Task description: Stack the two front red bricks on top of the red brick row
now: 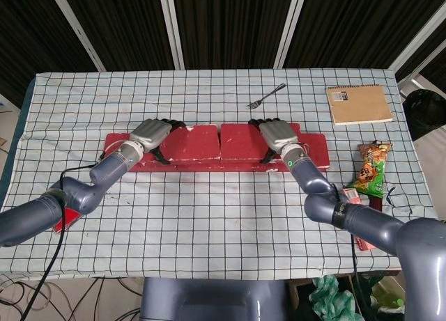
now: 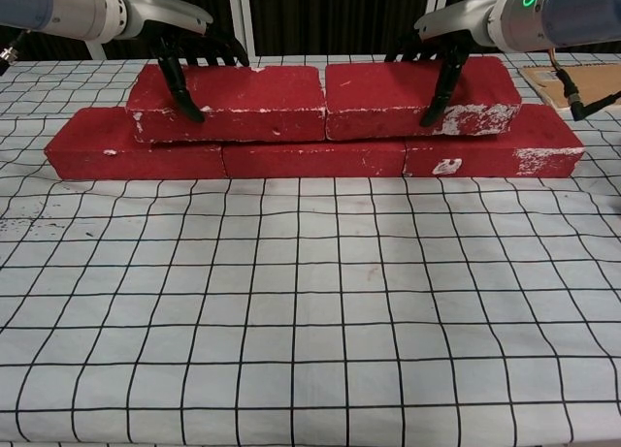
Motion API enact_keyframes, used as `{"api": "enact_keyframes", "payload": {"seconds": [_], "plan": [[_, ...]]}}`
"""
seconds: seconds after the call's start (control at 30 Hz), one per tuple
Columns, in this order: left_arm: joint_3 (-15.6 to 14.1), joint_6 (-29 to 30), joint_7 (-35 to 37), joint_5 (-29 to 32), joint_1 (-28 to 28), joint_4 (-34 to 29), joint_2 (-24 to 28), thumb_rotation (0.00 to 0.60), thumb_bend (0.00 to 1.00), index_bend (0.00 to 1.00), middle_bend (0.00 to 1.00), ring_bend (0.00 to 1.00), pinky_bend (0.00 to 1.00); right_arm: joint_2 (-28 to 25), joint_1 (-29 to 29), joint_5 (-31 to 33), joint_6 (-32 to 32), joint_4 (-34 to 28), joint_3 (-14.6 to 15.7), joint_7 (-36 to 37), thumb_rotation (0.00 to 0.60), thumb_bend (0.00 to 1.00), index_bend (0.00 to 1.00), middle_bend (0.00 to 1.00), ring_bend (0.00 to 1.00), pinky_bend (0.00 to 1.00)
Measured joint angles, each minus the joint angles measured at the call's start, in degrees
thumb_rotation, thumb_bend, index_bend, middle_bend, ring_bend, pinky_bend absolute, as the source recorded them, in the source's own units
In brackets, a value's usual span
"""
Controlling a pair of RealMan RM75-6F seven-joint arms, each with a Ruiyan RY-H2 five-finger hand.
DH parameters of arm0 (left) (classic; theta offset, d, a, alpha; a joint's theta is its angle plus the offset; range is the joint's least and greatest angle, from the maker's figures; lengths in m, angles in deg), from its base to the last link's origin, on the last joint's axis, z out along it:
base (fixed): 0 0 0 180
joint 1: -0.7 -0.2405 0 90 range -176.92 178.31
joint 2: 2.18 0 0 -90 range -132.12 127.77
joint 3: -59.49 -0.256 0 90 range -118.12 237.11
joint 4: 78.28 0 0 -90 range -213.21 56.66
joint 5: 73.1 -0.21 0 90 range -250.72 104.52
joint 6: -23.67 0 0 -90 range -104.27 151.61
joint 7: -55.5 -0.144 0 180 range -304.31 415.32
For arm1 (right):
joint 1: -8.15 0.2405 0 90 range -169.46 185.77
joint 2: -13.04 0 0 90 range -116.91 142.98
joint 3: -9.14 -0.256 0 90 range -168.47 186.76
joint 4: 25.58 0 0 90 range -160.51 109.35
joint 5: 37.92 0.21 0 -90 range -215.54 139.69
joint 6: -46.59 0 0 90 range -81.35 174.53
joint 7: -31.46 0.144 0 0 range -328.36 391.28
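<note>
Already both upper bricks are held just above the red brick row [image 2: 310, 158], which lies across the middle of the desk [image 2: 310, 302] on its checked cloth. The left robot hand [image 1: 150, 132] grips the left top brick [image 2: 233, 103], with dark fingers over the back edge and a thumb [image 2: 180, 88] hooked down the front face. The right robot hand [image 1: 277, 133] holds the right top brick [image 2: 417, 98] the same way, one dark digit [image 2: 439, 88] pressed down the front.

Holding each brick at its outer half looks deliberate: it leaves the inner ends free to meet, and from the chest view the two top bricks touch end to end near the row's middle. Each upper brick spans a joint between lower bricks, like a proper bond, and the row's outer ends stick out bare on both sides. Judging by this, the stacking is nearly done and what remains is lowering the bricks the last bit and letting go.

Some things stay hidden. The fingers behind the bricks cannot be seen from the chest view, so how firmly they clamp is unclear. The head view is too far off to show how far the top bricks are lifted. The left arm covers a red item near the desk's front left edge, and I cannot tell what it is. A fork [image 1: 266, 96], a notebook [image 1: 359, 104] and a snack packet [image 1: 371, 169] lie well apart from the bricks.
</note>
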Motion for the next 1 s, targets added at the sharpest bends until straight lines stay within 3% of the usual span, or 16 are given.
{"api": "enact_keyframes", "payload": {"seconds": [1.0], "plan": [[1.3, -0.7, 5.2, -5.1, -0.8, 3.3, -1.9, 0.600, 0.06, 0.15, 0.16, 0.08, 0.20, 0.9, 1.2, 2.2, -0.9, 1.0, 1.5, 0.1, 0.600, 0.02, 0.18, 0.18, 0.17, 0.15]]}}
